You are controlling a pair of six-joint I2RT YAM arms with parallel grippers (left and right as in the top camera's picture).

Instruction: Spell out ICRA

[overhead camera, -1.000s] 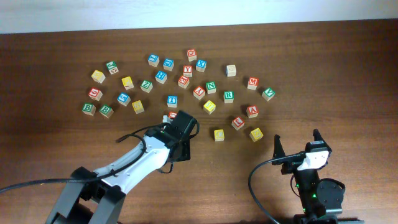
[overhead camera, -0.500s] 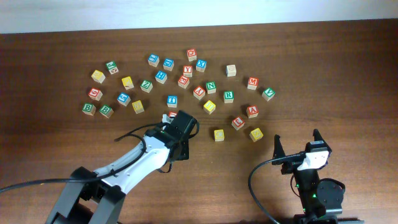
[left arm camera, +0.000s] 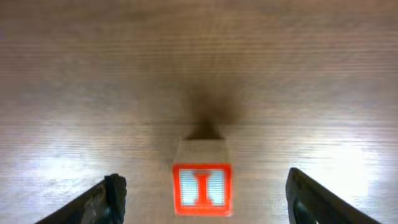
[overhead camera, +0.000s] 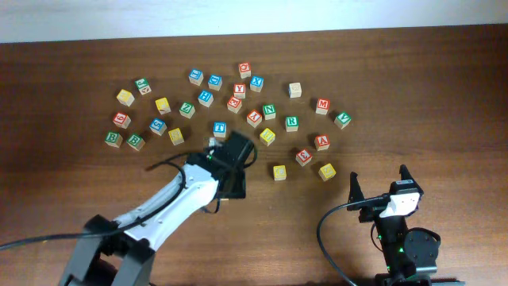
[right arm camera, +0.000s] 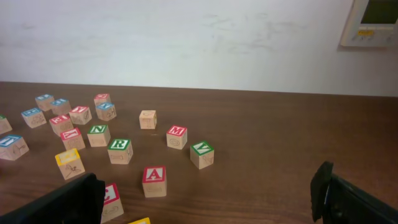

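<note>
In the left wrist view a red I block (left arm camera: 201, 188) stands on the table between my left gripper's (left arm camera: 203, 185) open fingers, which do not touch it. In the overhead view my left gripper (overhead camera: 224, 148) covers that block. A red A block (overhead camera: 321, 142), a red C block (overhead camera: 303, 156) and a green R block (overhead camera: 291, 122) sit right of centre. They also show in the right wrist view: A block (right arm camera: 154, 180), C block (right arm camera: 112, 199), R block (right arm camera: 119, 150). My right gripper (overhead camera: 379, 183) is open and empty near the front edge.
Several other letter blocks are scattered across the far half of the table, among them a blue T (overhead camera: 220, 128), a yellow block (overhead camera: 279, 171), another yellow block (overhead camera: 327, 171), a red M (overhead camera: 322, 105) and a green V (overhead camera: 342, 119).
My left arm has moved up a little. Its gripper now covers the red block that showed partly at its tip. The right arm has not moved.
</note>
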